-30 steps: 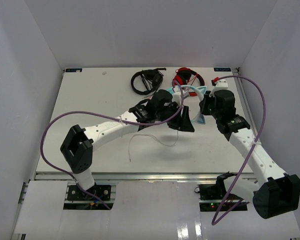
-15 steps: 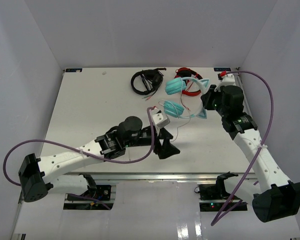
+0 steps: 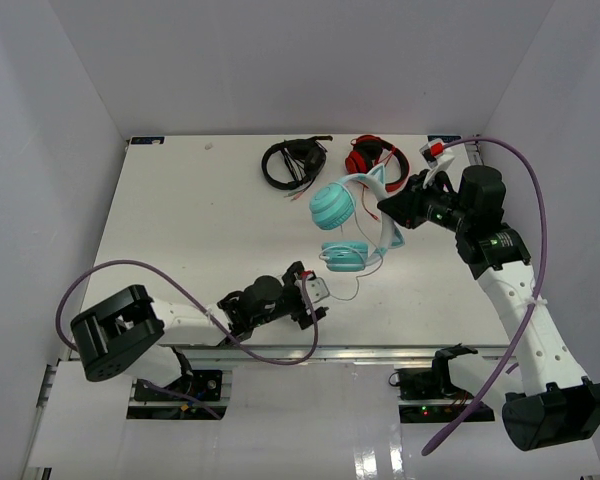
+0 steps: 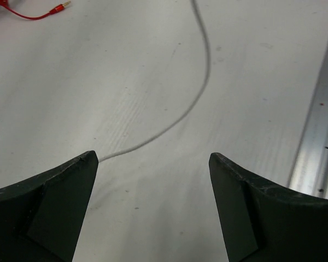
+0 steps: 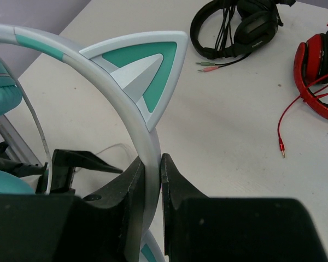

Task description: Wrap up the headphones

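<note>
Right jaws clamped on white headband of teal cat-ear over-ear headphones (image 3: 332,206), held right of white worktop (image 3: 180,220) centre. Left jaws wide open, empty, by near edge; thin white cable (image 4: 199,93) between them.

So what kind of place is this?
Probably a robotics lab test cell: a white table boxed in by plain walls, a left arm and right arm bolted at its near edge, plus teal headphones as props.
</note>
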